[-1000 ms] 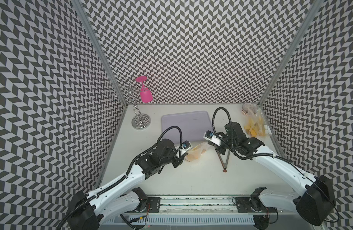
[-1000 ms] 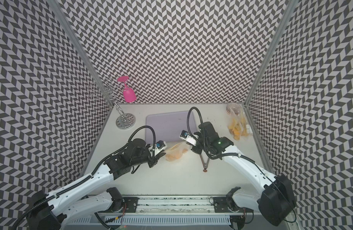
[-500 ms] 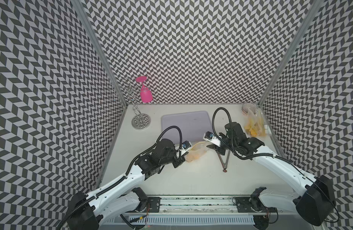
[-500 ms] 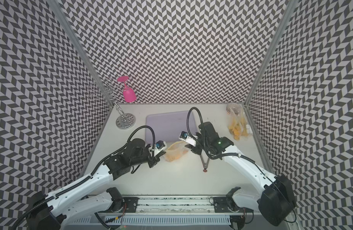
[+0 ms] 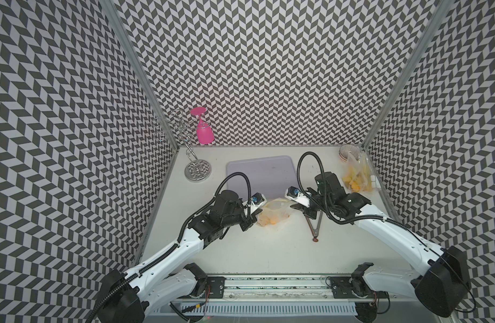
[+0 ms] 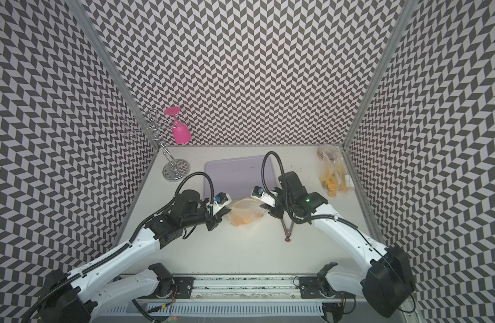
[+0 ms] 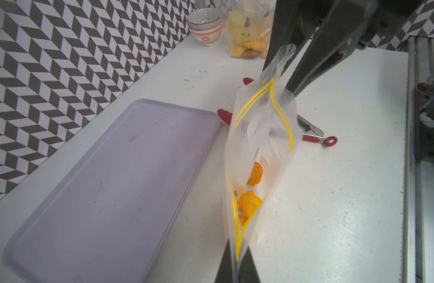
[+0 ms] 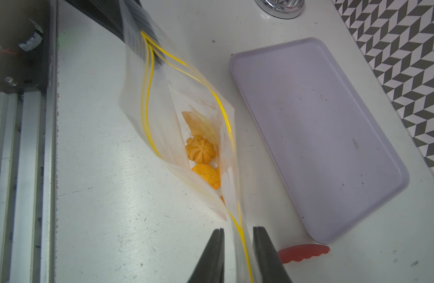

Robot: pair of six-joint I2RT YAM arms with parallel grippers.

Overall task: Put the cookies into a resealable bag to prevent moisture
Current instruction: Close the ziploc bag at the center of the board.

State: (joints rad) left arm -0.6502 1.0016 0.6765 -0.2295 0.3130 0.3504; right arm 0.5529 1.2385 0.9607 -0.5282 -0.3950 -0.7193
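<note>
1. Holding a clear resealable bag (image 5: 274, 212) by its two ends, both arms are meeting at mid-table, just in front of a bare lilac tray (image 5: 259, 173). At the far left a wire rack (image 5: 197, 170) is carrying an upturned pink glass (image 5: 204, 132).
2. Working from the left, the left gripper (image 7: 236, 254) is clamping its fingers tight on the bag's nearer end, right on the yellow zip strip.
3. The cookies (image 8: 201, 150), among them a scalloped round and a fish, are lying low inside the bag. None is showing on the tray.
4. The zip's yellow tracks are bowing apart in the middle, so the mouth is gaping.
5. The right gripper (image 8: 238, 235) is taking the bag's other end between its jaws. In its wrist view the jaws are standing slightly apart around the strip, yet that end is riding up off the table (image 5: 268, 251), so it looks pinched.
6. Further right, red-tipped tongs (image 5: 313, 226) are lying on the table. A second bag (image 5: 354, 179) of yellow snacks and stacked bowls (image 5: 347, 152) are sitting in the back corner.
7. Loading seems finished and sealing appears to be the step in hand. The next move is likely calling for the ends to be drawn apart until the tracks meet, then pressed together along their length.
8. Compared with a second ago, the arms are sitting almost where they were. The bag's outline is differing only slightly, and everything else is lying unchanged.
</note>
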